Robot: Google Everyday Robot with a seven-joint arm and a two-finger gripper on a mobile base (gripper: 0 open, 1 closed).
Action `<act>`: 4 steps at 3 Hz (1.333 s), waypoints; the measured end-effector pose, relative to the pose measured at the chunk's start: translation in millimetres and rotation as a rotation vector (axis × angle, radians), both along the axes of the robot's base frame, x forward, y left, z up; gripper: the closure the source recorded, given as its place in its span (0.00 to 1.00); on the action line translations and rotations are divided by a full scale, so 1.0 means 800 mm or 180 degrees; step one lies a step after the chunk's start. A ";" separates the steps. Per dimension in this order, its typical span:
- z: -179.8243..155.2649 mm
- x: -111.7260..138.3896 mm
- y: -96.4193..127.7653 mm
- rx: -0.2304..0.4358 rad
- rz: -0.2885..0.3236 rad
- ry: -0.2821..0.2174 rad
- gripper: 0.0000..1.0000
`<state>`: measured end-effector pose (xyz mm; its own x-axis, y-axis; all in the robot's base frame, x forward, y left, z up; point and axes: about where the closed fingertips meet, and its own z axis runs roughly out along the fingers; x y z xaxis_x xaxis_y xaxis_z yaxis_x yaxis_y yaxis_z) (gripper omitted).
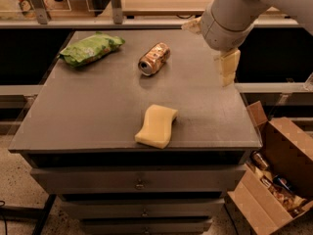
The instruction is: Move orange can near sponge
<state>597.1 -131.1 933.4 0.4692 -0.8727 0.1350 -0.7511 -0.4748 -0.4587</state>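
A robot's pale, rounded arm reaches in from the upper right, and its cream-coloured gripper hangs over the right edge of the table, at about 3 o'clock on the top. I cannot tell whether the gripper is open or closed, but it holds neither task object. The small aluminium orange can, patterned orange-brown and tan, lies on its side at about 9 o'clock from the gripper, some way off. Its long axis runs from 1 to 7 o'clock, with the silver top facing 7. The pale yellow foam sponge, a thick block with wavy sides, rests at 6 o'clock from the can, near the front edge and well apart from it. A crumpled green snack bag lies at 9 o'clock from the can. All three sit on a flat, dark grey table with drawers beneath. An open cardboard box stands on the floor at 4 o'clock.
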 end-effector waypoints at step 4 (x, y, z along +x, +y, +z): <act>-0.021 0.118 0.070 -0.0408 0.0824 -0.0105 0.00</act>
